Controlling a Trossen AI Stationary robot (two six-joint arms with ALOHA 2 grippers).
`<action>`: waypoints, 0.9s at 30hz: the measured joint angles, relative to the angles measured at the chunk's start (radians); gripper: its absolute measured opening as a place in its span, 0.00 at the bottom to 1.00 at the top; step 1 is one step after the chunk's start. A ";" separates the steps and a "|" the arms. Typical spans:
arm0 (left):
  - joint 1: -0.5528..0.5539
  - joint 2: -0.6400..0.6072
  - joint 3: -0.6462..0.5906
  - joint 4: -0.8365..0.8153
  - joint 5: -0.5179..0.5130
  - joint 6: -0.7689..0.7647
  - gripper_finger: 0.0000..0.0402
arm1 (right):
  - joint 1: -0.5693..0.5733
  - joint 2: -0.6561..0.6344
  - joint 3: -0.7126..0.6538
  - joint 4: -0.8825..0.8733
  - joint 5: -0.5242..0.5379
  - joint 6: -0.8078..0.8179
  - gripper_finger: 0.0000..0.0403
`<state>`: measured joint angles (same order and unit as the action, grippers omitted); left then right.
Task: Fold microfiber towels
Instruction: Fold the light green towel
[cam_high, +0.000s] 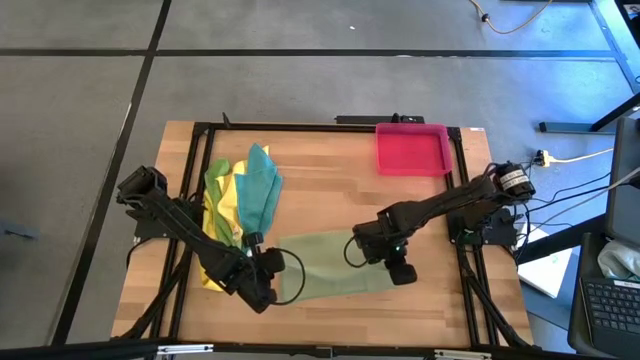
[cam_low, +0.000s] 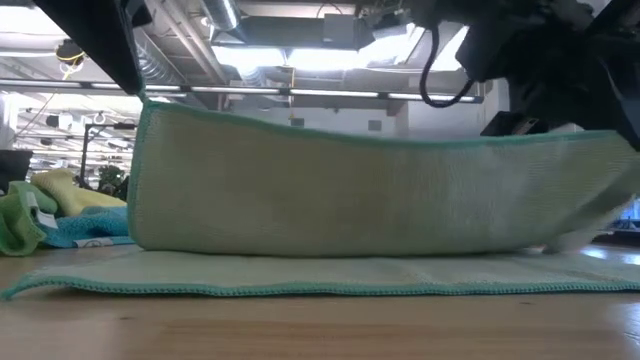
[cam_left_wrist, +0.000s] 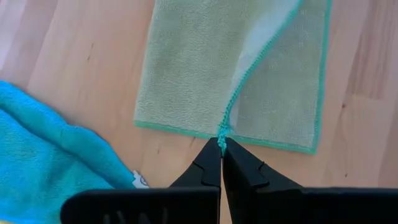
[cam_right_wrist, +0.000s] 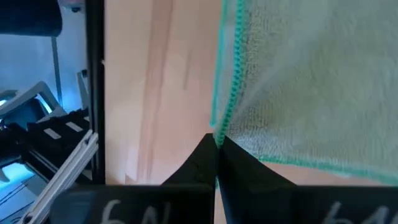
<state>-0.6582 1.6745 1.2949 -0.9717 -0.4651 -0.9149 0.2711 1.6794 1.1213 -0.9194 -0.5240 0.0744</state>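
Both grippers, left gripper (cam_left_wrist: 221, 144) and right gripper (cam_right_wrist: 216, 142), pinch corners of the pale olive towel (cam_high: 330, 265), lifting one edge off the worktop (cam_high: 310, 180), probably to fold it over.

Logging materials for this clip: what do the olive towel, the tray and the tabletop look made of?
Olive towel: soft napped cloth, likely microfiber; fuzzy matte pile, teal stitched hem.
Tray: rigid, probably plastic; smooth, evenly pink-red, raised rim.
Tabletop: wood, butcher-block style; visible grain and joined strips, light sheen.
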 joint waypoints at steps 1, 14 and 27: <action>0.000 0.001 0.000 0.003 0.007 0.000 0.00 | 0.004 0.000 0.000 0.010 0.002 0.003 0.02; -0.011 0.009 0.000 0.042 0.032 0.003 0.07 | 0.016 0.000 0.000 -0.003 0.052 0.029 0.26; -0.037 0.009 0.000 0.056 0.046 -0.014 0.12 | 0.016 0.000 0.000 -0.044 0.241 0.039 0.33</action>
<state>-0.6956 1.6836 1.2953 -0.9157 -0.4191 -0.9285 0.2867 1.6798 1.1213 -0.9635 -0.2825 0.1136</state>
